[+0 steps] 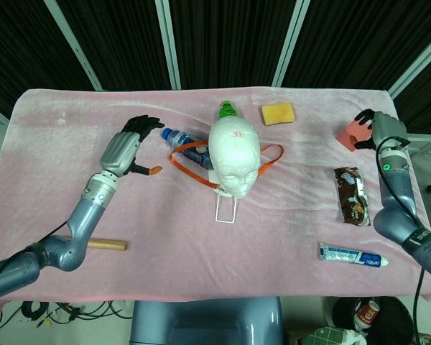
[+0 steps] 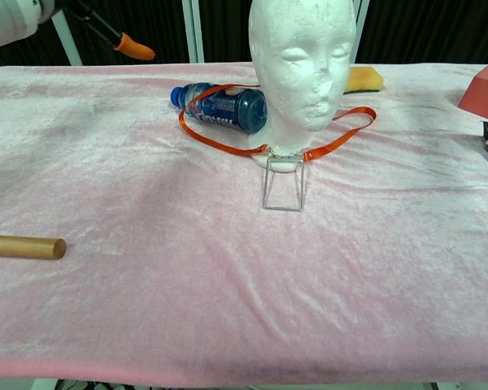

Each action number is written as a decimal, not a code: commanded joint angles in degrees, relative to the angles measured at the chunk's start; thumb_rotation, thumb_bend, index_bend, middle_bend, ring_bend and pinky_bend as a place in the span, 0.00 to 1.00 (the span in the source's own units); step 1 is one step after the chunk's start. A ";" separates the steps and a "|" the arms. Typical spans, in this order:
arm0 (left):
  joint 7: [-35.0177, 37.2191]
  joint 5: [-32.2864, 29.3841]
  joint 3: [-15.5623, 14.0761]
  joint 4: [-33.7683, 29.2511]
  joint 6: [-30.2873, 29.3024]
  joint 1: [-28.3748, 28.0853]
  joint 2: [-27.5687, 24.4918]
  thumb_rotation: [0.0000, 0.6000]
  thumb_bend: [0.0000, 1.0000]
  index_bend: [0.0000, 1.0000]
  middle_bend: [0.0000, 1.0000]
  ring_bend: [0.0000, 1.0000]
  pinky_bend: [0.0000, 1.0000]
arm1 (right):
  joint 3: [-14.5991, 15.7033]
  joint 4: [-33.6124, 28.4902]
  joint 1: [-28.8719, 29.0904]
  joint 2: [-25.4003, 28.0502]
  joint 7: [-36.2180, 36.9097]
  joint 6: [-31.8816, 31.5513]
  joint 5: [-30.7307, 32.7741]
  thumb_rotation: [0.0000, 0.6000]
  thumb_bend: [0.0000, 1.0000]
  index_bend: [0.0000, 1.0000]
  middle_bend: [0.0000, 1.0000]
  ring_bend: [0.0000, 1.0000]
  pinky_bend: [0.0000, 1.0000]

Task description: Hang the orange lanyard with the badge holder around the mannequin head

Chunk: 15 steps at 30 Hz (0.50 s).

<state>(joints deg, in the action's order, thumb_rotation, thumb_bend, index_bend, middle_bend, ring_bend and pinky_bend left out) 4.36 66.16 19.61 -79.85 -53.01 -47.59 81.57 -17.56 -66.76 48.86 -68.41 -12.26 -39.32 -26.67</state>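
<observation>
The white mannequin head [image 1: 233,159] [image 2: 302,61] stands upright mid-table. The orange lanyard [image 1: 189,167] [image 2: 226,144] loops around its neck and lies on the cloth on both sides. Its clear badge holder [image 1: 226,208] [image 2: 283,188] rests flat in front of the neck. My left hand [image 1: 128,147] [image 2: 28,12] hovers left of the head, fingers spread and holding nothing, clear of the strap. My right hand [image 1: 382,131] is at the far right edge beside a pink block [image 1: 352,134] [image 2: 484,91], fingers apart and empty.
A blue bottle [image 1: 185,146] [image 2: 224,106] lies under the lanyard's left side. A green-capped bottle [image 1: 227,110] and a yellow sponge [image 1: 277,113] are behind the head. A wooden dowel [image 1: 106,245] [image 2: 23,246], a snack wrapper [image 1: 350,195] and a toothpaste tube [image 1: 350,254] lie nearer the front.
</observation>
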 commanded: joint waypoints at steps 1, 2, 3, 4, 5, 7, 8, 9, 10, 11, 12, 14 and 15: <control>-3.01 3.58 -3.54 -4.10 -4.24 3.92 -4.35 1.00 0.15 0.19 0.12 0.00 0.03 | 4.05 -9.44 -4.67 5.00 -1.41 -2.78 -5.89 1.00 0.32 0.36 0.45 0.46 0.36; -3.51 4.31 -4.21 -4.91 -5.13 4.73 -5.24 1.00 0.15 0.19 0.12 0.00 0.03 | 4.56 -11.05 -5.42 5.61 -1.44 -3.70 -7.25 1.00 0.33 0.36 0.49 0.50 0.42; -3.97 5.04 -4.88 -5.70 -6.04 5.56 -6.12 1.00 0.15 0.19 0.12 0.00 0.02 | 5.04 -12.61 -6.14 6.14 -1.47 -4.70 -8.72 1.00 0.33 0.36 0.51 0.53 0.48; -4.48 5.76 -5.56 -6.50 -7.09 6.47 -7.01 1.00 0.15 0.19 0.12 0.00 0.03 | 5.58 -14.17 -6.82 6.64 -1.54 -5.55 -10.33 1.00 0.34 0.36 0.54 0.56 0.52; -5.09 6.48 -6.37 -7.40 -8.44 7.65 -7.97 1.00 0.15 0.19 0.12 0.00 0.02 | 6.45 -15.94 -7.46 7.31 -1.89 -6.01 -12.54 1.00 0.34 0.36 0.57 0.60 0.60; -5.98 8.05 -7.95 -9.50 -11.28 10.03 -9.67 1.00 0.15 0.19 0.12 0.00 0.02 | 8.08 -18.91 -8.70 8.65 -2.60 -7.20 -17.20 1.00 0.34 0.36 0.64 0.67 0.71; -6.32 8.92 -8.84 -10.55 -12.76 11.29 -10.42 1.00 0.15 0.19 0.12 0.00 0.02 | 8.85 -20.32 -9.33 9.21 -3.00 -8.02 -19.31 1.00 0.34 0.36 0.67 0.70 0.75; -6.52 9.70 -9.71 -11.54 -14.12 12.52 -11.09 1.00 0.15 0.19 0.12 0.00 0.02 | 9.61 -22.01 -10.03 9.75 -3.28 -8.85 -21.24 1.00 0.34 0.36 0.69 0.72 0.78; -6.28 10.61 -11.05 -13.17 -15.95 14.44 -12.07 1.00 0.15 0.19 0.12 0.00 0.02 | 10.32 -24.70 -11.05 10.46 -2.91 -9.77 -23.39 1.00 0.36 0.36 0.72 0.74 0.80; -5.82 11.14 -11.83 -14.20 -17.06 15.65 -12.66 1.00 0.15 0.19 0.12 0.00 0.02 | 10.55 -26.62 -11.76 10.89 -2.19 -10.26 -24.28 1.00 0.38 0.36 0.76 0.77 0.84; -5.09 11.63 -12.65 -15.22 -18.22 16.96 -13.23 1.00 0.15 0.19 0.12 0.00 0.03 | 10.67 -28.46 -12.44 11.27 -1.25 -10.62 -24.87 1.00 0.42 0.36 0.79 0.79 0.87; -4.08 12.47 -13.78 -16.43 -19.96 18.78 -14.03 1.00 0.15 0.19 0.12 0.00 0.02 | 10.69 -31.48 -13.43 11.70 0.71 -10.78 -25.46 1.00 0.47 0.36 0.83 0.83 0.90; -3.45 13.14 -14.61 -16.93 -21.30 20.11 -14.51 1.00 0.15 0.19 0.12 0.00 0.02 | 10.75 -33.36 -14.05 11.87 1.78 -10.99 -25.83 1.00 0.50 0.36 0.85 0.85 0.92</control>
<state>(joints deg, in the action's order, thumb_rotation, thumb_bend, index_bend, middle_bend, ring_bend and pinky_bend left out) -0.33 77.74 6.84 -95.22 -72.07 -29.78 68.47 -7.93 -95.81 37.15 -58.03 -12.87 -48.82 -50.28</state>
